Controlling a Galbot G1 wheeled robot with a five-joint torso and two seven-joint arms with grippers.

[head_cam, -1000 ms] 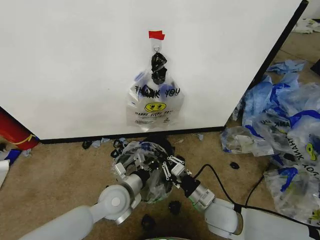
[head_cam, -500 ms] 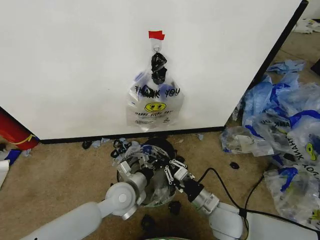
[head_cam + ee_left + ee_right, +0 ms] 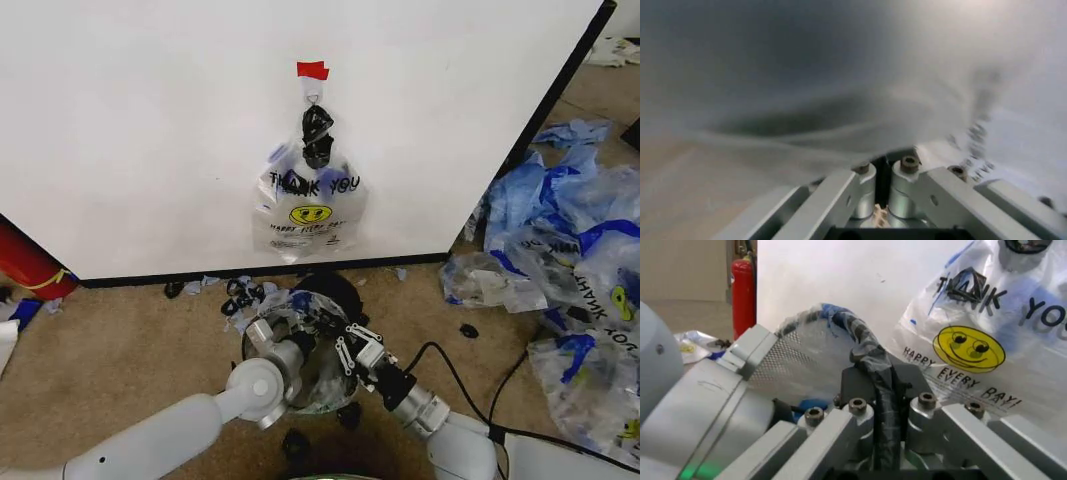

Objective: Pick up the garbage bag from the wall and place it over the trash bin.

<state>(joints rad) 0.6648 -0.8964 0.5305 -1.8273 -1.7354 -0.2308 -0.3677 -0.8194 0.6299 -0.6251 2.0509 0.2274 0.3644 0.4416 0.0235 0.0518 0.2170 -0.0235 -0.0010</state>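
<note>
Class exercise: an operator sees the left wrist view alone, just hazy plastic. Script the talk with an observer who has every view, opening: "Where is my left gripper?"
Observer: Your left gripper is at the bin's rim.
Operator: And the other arm?
Observer: The right gripper is shut on that rim, clear plastic wrapped over it.
Operator: Anything on the wall?
Observer: A smiley bag hangs from a hook on the wall.

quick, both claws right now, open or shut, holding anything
Left claw: at the trash bin, clear plastic draped over it; open or shut cannot be told.
Right claw: shut on the bin rim and the plastic wrapped over it.
</note>
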